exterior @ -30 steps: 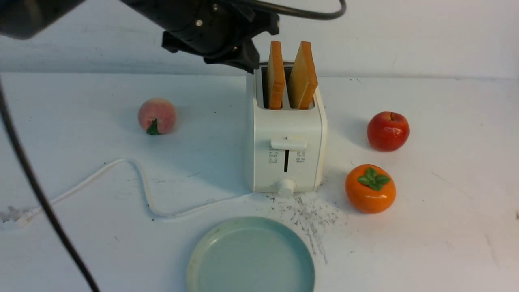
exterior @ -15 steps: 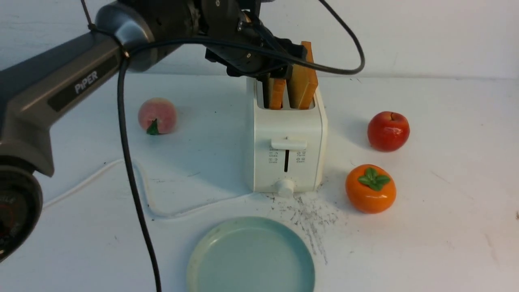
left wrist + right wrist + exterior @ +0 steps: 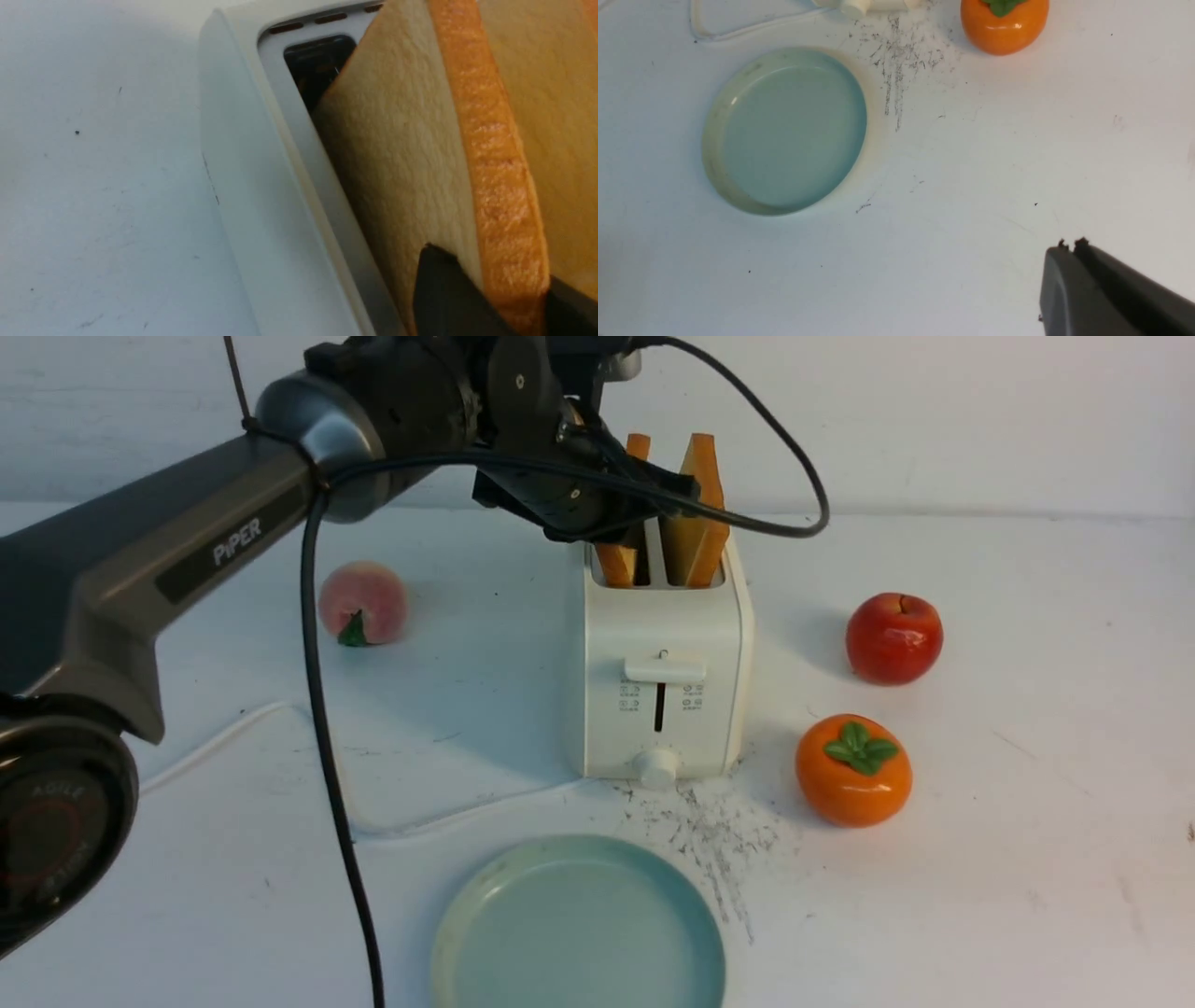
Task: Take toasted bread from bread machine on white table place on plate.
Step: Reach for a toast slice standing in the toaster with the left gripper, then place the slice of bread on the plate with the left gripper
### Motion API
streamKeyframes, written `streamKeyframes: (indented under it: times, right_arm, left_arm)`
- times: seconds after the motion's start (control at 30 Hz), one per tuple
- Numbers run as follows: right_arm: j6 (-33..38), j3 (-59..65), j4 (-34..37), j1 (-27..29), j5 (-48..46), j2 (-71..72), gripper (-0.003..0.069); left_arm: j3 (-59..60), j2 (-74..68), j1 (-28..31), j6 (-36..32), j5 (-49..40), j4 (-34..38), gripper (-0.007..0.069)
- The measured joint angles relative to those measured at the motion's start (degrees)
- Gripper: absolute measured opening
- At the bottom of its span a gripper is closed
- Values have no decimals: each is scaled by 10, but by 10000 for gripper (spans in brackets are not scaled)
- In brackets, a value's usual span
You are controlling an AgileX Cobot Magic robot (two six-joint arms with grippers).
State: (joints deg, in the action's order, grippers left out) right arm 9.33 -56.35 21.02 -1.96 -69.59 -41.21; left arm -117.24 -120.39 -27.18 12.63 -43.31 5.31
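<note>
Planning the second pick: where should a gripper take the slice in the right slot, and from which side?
Right slice: grip the top part from straight above, fingers across its flat faces. It stands on edge in the toaster, only the upper part out of the slot. The left slice, in the left gripper, stands close beside.

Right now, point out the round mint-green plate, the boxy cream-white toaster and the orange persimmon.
Round mint-green plate (image 3: 442,943): front view, left rim.
Boxy cream-white toaster (image 3: 665,621): front view, face above lever.
Orange persimmon (image 3: 845,793): front view, body below leaves.
</note>
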Motion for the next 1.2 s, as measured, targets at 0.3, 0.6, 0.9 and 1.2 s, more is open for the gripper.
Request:
streamKeyframes:
  times: [0.3, 0.6, 0.9, 1.2]
  right_arm:
    - [5, 0, 0, 0, 0, 0, 22]
    - [16, 0, 0, 0, 14, 0, 27]
    - [17, 0, 0, 0, 35, 0, 33]
    - [17, 0, 0, 0, 35, 0, 33]
  left_arm:
    - [-35, 104, 0, 14, -85, -11, 101]
    - [-39, 255, 0, 12, -219, 5, 101]
    - [224, 382, 0, 1, -220, 94, 101]
    - [581, 428, 0, -62, 0, 299, 101]
